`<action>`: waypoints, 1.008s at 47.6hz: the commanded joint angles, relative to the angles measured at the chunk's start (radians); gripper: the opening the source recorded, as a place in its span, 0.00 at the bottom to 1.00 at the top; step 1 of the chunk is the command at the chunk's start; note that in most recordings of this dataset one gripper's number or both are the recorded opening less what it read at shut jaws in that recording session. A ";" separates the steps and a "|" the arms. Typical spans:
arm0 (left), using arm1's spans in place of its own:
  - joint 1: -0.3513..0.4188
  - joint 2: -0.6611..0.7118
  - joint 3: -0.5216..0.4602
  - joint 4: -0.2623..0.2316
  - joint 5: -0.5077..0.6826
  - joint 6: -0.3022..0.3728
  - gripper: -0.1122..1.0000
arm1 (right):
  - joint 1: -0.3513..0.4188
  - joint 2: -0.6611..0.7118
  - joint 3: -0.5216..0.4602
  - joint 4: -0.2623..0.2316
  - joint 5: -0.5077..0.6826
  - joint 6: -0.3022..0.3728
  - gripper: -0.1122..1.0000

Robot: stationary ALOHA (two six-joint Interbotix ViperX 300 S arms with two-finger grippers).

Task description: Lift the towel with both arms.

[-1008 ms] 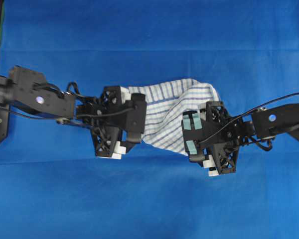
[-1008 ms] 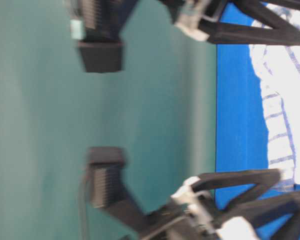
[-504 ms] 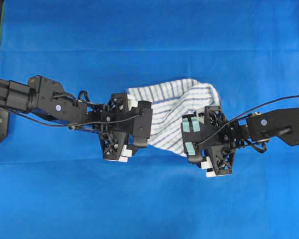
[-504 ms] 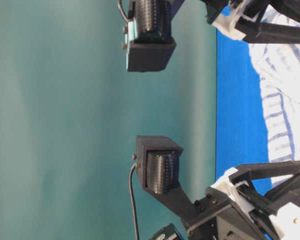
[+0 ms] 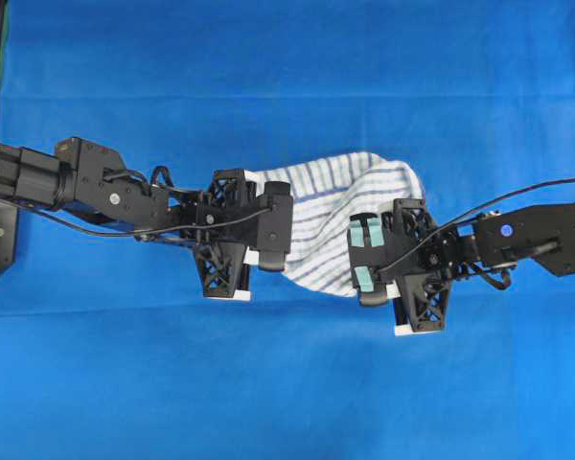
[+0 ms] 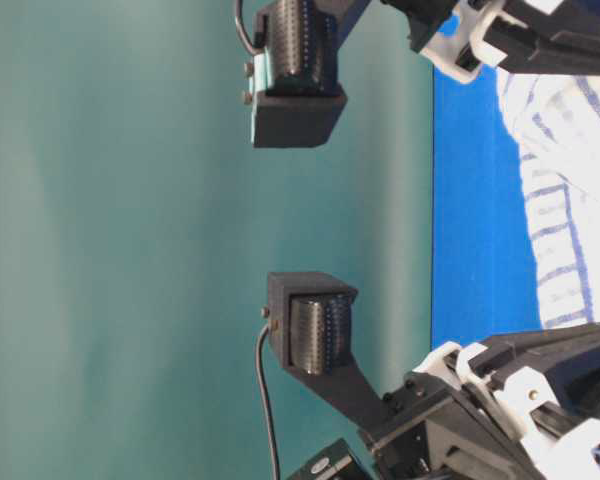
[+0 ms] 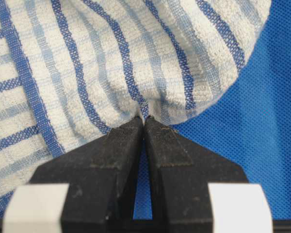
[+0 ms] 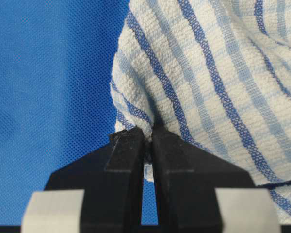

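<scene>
The blue-covered counter (image 5: 287, 77) is carrying the towel (image 5: 340, 206), which is lying bunched at its middle, between the two arms. A second ago both tools were standing wide apart over the cloth; now both are clenched. The left tool (image 7: 144, 122) is pinching a gathered fold at the towel's left edge, and the right tool (image 8: 148, 133) is gripping a fold at its right edge. In my judgement the grasping step is complete and only the raising is remaining; the cloth is not yet appearing clear of the counter.

The overhead view is showing where each arm is meeting the towel, but the housings are hiding the fingertips there. Only the wrist views are confirming cloth caught between the jaws. The table-level view is showing the towel (image 6: 570, 200) at its right margin, but no grip.
</scene>
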 commanded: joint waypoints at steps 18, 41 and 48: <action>0.006 -0.232 -0.071 -0.002 0.210 0.003 0.11 | -0.009 -0.235 -0.071 -0.023 0.087 -0.014 0.14; 0.046 -0.552 -0.238 0.005 0.618 0.003 0.11 | -0.044 -0.443 -0.331 -0.144 0.462 -0.014 0.14; 0.066 -0.621 -0.308 0.008 0.704 0.003 0.11 | -0.046 -0.466 -0.436 -0.172 0.541 -0.015 0.14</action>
